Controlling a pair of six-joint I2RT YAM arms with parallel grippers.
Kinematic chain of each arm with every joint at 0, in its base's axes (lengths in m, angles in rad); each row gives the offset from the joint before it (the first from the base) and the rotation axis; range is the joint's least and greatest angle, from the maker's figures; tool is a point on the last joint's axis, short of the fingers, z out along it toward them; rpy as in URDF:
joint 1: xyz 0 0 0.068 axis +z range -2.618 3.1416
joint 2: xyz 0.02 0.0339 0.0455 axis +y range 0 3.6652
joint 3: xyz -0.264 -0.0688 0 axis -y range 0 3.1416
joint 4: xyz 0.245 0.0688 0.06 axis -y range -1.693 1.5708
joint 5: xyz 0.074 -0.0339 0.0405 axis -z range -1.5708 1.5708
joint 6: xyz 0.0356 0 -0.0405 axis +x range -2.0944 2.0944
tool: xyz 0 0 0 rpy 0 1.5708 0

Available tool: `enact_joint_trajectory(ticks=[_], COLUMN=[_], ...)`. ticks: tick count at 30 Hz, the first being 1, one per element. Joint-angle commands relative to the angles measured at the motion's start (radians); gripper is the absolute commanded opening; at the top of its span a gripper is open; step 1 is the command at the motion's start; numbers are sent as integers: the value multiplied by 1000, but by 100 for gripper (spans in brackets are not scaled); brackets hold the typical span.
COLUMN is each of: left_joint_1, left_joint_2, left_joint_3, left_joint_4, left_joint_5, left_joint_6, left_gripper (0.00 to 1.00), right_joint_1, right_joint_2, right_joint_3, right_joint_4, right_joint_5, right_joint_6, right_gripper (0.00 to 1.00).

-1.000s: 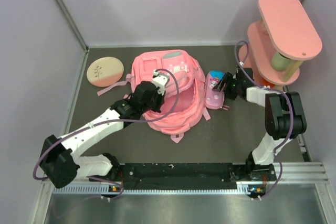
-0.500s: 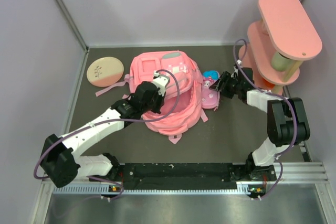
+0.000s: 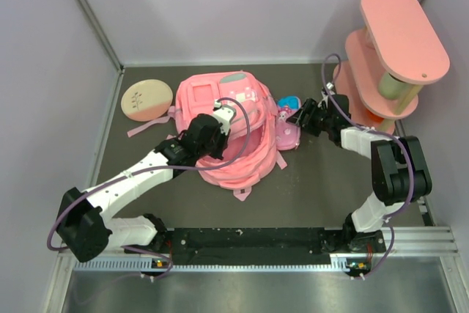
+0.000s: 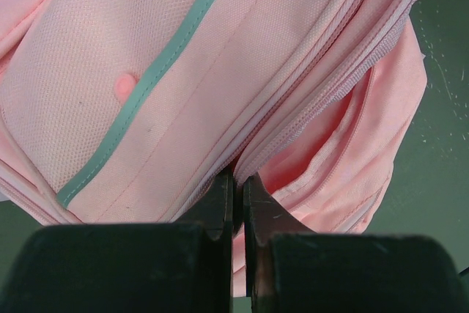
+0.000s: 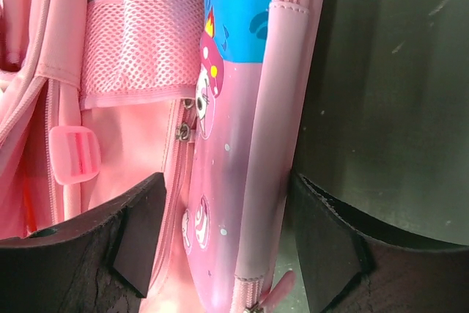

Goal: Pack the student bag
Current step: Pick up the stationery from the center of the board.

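**Bag pinched at the zip, case between open fingers**

The left fingers (image 4: 222, 203) are clenched tight, tip against tip, on a fold of the bag (image 3: 253, 155) just at a zipper seam. In the left wrist view, pink mesh cloth with a grey-green strip (image 4: 139, 100) spreads out ahead of these fingers. To one side of them the seam gapes on a darker pink inside.

The bag lies flat on the dark worktop (image 3: 315, 188), around and beyond the left fingers, with its straps trailing at the edges.

The right fingers (image 5: 143, 214) stand apart around the case (image 5: 234, 181), not yet gripping it, one finger beside each long side. The case is pink with a blue end and a cartoon figure, and it runs lengthwise out from between the fingers. It presses against the bag's flank. Just past the finger on the bag's side are a mesh side pocket (image 5: 139, 42) and a pink buckle (image 5: 73, 153). Only bare worktop lies past the other finger.

From above, the two sets of fingers are near each other, with the bag's right half between them. A pink tiered shelf (image 3: 403, 27) stands behind the right fingers, well apart from the case. A round pink-and-cream disc (image 3: 146, 100) lies on the worktop on the far side of the left fingers, apart from the bag.
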Motion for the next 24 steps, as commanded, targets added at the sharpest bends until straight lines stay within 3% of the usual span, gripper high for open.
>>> enact_joint_trajectory(ticks=[1,5,11,14,16,19,24], left_joint_1=[4,4,4,5,4,4,4], left_joint_2=[-14,-8,-5,-11,-13,-16,-31], left_joint_3=[23,26,31,25,23,23,28], left_joint_4=[40,43,41,40,35,32,32], left_joint_5=[14,20,20,12,3,-2,-14], left_joint_6=[-62,-63,-63,-60,-58,-58,-65], left_gripper=[0,0,0,0,0,0,0], right_joint_1=[72,140,147,146,147,147,146], right_joint_2=[-7,-23,-4,-27,-49,-119,-332], right_joint_3=[19,84,82,70,66,56,43], right_joint_4=[-10,-171,-174,-176,-188,-228,-331], right_joint_5=[-88,106,157,197,248,314,400], right_joint_6=[24,-105,-64,-51,-51,-57,-86], right_gripper=[66,66,60,52,36,26,20])
